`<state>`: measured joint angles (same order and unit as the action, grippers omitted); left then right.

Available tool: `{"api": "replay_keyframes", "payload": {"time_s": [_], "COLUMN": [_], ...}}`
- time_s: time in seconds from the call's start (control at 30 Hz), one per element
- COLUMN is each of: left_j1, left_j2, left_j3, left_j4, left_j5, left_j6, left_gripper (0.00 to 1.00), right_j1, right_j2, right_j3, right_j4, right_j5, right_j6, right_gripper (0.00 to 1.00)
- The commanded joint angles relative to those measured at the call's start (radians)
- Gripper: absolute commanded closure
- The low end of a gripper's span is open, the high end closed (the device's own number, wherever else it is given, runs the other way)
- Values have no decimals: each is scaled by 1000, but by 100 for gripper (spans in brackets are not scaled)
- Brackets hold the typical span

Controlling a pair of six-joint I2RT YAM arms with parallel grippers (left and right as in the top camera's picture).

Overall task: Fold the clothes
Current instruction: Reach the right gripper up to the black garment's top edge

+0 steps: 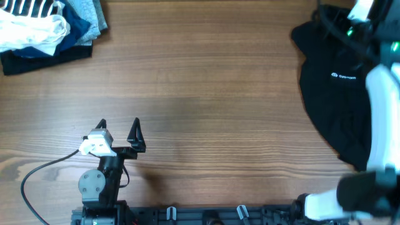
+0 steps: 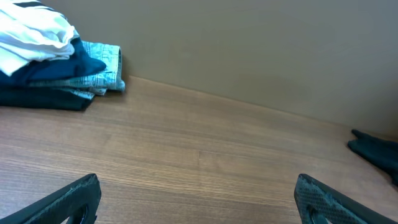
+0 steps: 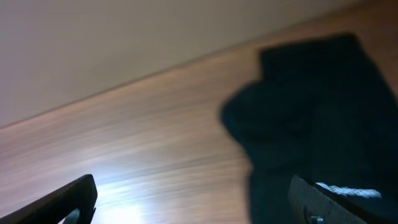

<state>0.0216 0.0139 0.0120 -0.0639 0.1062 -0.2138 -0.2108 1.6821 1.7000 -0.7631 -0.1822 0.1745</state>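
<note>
A black garment with a small white logo [image 1: 337, 94] lies crumpled at the table's right side. It also shows in the right wrist view [image 3: 317, 112] and, as a dark edge at far right, in the left wrist view [image 2: 376, 152]. My right gripper [image 3: 193, 199] is open and empty, hovering above the garment's left edge near the far right corner; the view is blurred. My right arm [image 1: 381, 94] reaches over the garment. My left gripper [image 1: 119, 127] is open and empty above bare wood at the front left, and it also shows in the left wrist view [image 2: 199, 199].
A pile of clothes [image 1: 44, 28], white, navy and light denim, sits at the far left corner, and it also shows in the left wrist view [image 2: 50, 56]. A black cable [image 1: 37, 172] loops by the left arm's base. A wall runs behind the table's far edge.
</note>
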Motion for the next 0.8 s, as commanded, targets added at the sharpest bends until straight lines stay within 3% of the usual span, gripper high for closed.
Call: {"api": "replay_keyframes", "payload": {"time_s": [0.0, 0.3, 0.77], "left_j1": [3, 3, 3], "left_j2": [-8, -8, -7], "left_j3": [-6, -6, -6], "left_j4": [-1, -1, -1], "left_j5": [12, 12, 13], "left_j6": [20, 20, 20], "left_gripper": [0, 0, 0], "right_j1": [-89, -195, -218], "right_j2": [134, 219, 560], "right_j3": [134, 117, 111], "right_j4": [-76, -24, 4], "right_j5": [26, 131, 190], "right_j6": [-41, -45, -93], "right_gripper": [0, 0, 2]}}
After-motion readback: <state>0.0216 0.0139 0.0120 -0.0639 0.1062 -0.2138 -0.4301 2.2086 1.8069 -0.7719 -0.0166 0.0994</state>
